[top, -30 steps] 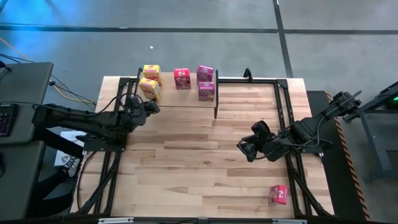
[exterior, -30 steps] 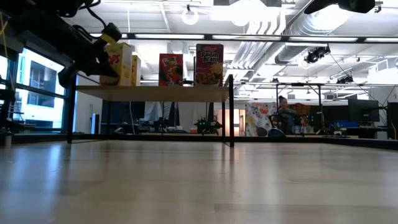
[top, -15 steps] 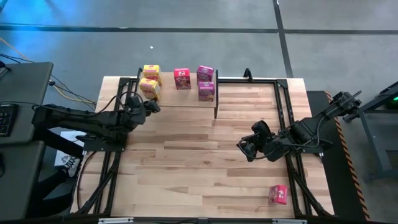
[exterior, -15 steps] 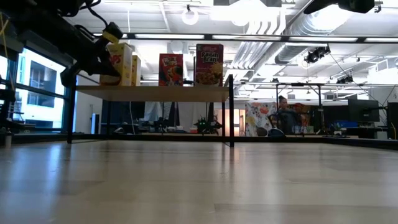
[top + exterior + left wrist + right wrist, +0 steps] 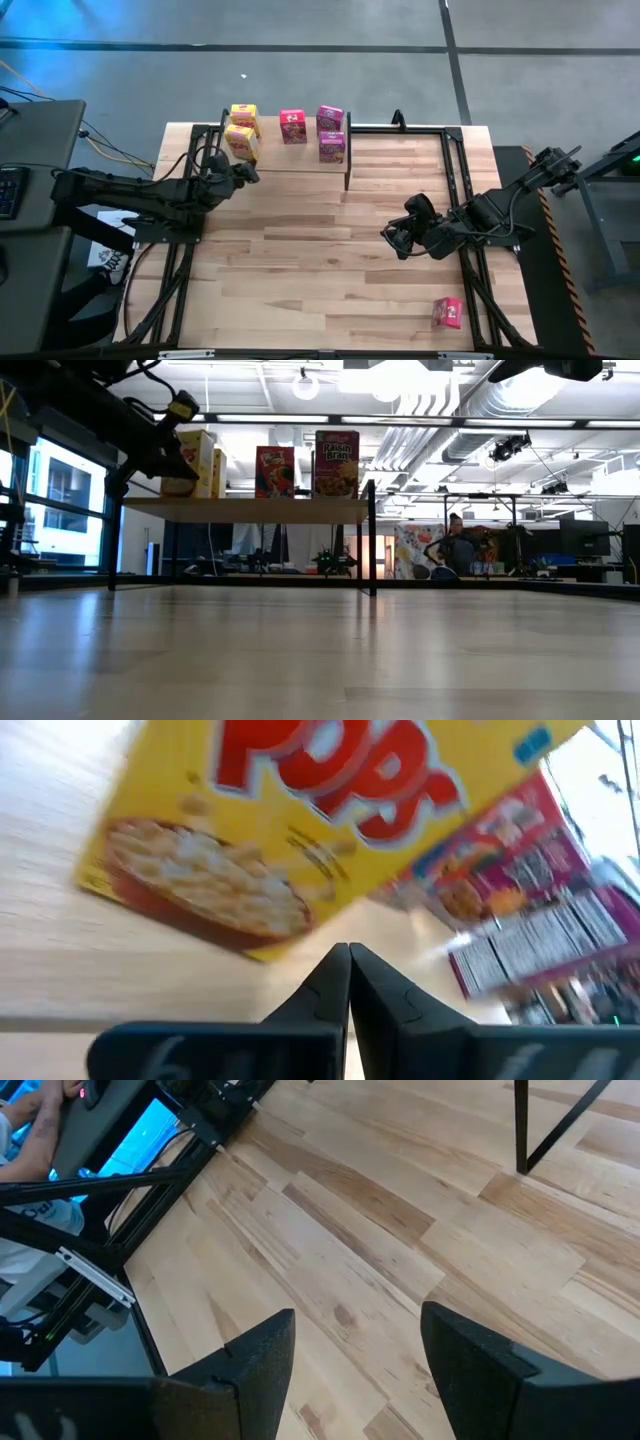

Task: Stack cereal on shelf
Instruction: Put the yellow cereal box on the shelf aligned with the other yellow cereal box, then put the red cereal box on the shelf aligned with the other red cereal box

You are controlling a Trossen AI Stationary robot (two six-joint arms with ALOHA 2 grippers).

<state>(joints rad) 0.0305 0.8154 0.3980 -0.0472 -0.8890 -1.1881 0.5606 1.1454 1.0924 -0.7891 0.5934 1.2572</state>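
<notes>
Five cereal boxes stand upright on the shelf (image 5: 280, 156), a light plank on black legs at the table's far left. Two are yellow (image 5: 243, 117) (image 5: 240, 143), one is pink-red and two are purple (image 5: 293, 126) (image 5: 331, 118) (image 5: 332, 147). A sixth, pink box (image 5: 447, 312) lies on the table at the near right. My left gripper (image 5: 250, 173) is shut and empty at the shelf's near edge, just short of the nearer yellow box (image 5: 300, 820). My right gripper (image 5: 389, 238) is open and empty above the table's right middle.
Black frame rails (image 5: 455, 190) run along the table's left and right sides. The shelf's right front leg (image 5: 373, 540) stands near the table's middle. Bare wooden tabletop (image 5: 300, 260) lies between the arms. A person (image 5: 455, 550) sits far behind the table.
My left gripper has risen a little in front of the nearer yellow box. The boxes have stayed in place.
</notes>
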